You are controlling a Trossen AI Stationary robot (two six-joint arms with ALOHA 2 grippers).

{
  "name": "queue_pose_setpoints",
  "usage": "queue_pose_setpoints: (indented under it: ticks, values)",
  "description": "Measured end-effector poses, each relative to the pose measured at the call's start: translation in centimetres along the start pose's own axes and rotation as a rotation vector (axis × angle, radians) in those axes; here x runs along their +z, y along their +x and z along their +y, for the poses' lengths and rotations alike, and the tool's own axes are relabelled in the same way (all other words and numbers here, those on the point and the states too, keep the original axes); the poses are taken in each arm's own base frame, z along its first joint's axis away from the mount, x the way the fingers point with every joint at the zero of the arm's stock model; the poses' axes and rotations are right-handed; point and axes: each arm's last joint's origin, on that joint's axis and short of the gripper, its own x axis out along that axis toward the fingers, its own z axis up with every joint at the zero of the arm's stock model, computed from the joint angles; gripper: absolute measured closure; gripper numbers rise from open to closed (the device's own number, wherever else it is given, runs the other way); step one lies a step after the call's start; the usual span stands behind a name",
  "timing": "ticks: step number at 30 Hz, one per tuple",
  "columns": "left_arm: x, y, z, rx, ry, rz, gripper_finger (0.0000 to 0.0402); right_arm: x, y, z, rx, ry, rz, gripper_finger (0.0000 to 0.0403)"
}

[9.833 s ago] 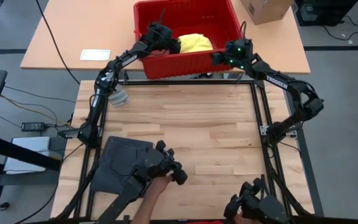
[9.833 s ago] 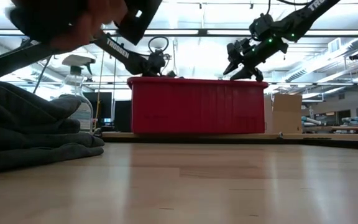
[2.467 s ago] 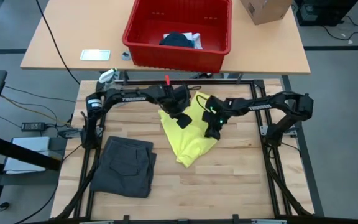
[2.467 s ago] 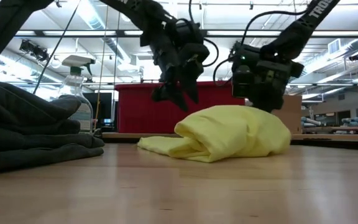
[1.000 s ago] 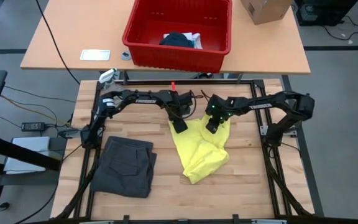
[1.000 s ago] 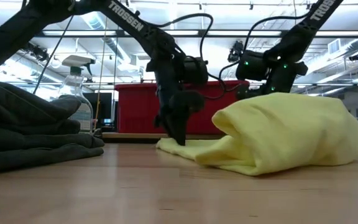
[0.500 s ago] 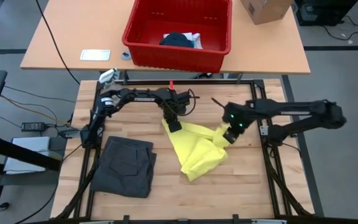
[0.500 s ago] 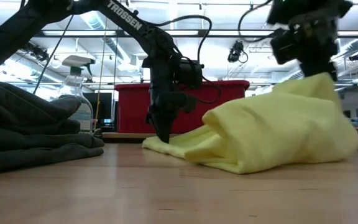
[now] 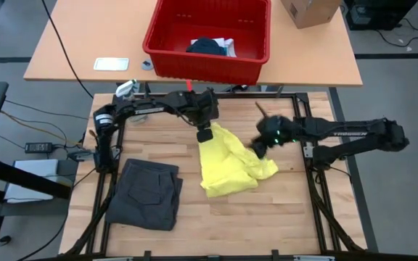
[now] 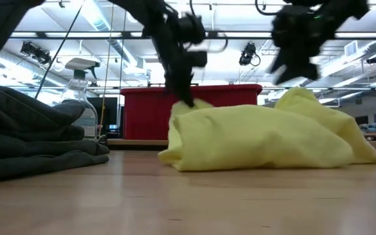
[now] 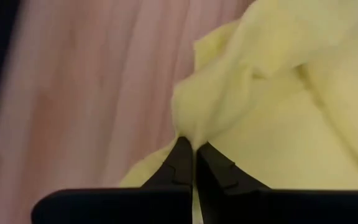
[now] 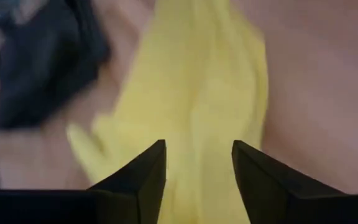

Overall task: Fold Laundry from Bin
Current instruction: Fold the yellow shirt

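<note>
The yellow garment [image 9: 232, 163] is bunched up on the desk [image 9: 267, 225], near its middle. A fold of it is pinched tight by the left gripper [image 9: 205, 135]. The right gripper [image 9: 258, 147] is held open at the cloth's right side, with nothing in it.

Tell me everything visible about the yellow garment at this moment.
The yellow garment is soft, bright yellow cloth, crumpled in a loose heap of folds on the wooden table, in front of the bin. The left gripper is shut on a pinch of its edge at the end nearer the bin, lifting that end slightly. The right gripper is open just above its other side, holding nothing. No print, sleeves or collar can be made out.
</note>
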Motion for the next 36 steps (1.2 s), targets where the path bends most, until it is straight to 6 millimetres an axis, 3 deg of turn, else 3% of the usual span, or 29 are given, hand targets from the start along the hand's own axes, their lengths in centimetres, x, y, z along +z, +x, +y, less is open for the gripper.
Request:
queue_pose_setpoints:
  ticks: [5,10,16,19,22,28,36]
  values:
    - [1.4,-3.0,-1.8,0.017,0.237,-0.167,0.0397,3.1,2.0,-1.9,0.006,-0.11,-0.127,0.0199]
    - [2.3,-6.2,-4.0,0.057,0.51,-0.31,0.0397,4.2,3.8,-2.9,0.106,-0.21,-0.117,0.0201]
    - [2.4,-6.5,-4.6,0.103,0.587,-0.317,0.0397,4.0,6.4,-3.2,0.225,-0.265,-0.019,0.0221]
    - [2.5,-6.5,-4.5,0.16,0.576,-0.301,0.0397,4.1,7.6,-2.7,0.339,-0.133,0.015,0.0241]
    - [2.4,-6.4,-3.8,0.236,0.44,-0.278,0.0386,4.2,8.5,-1.8,0.463,-0.019,0.04,0.0267]
    - [1.5,-6.3,-0.7,0.244,-0.072,-0.241,0.0331,4.0,8.9,-1.0,0.518,-0.013,0.054,0.0318]
    - [-1.2,-3.8,2.0,0.13,-0.571,-0.156,0.0242,5.6,6.9,-3.2,0.312,0.069,-0.102,0.0296]
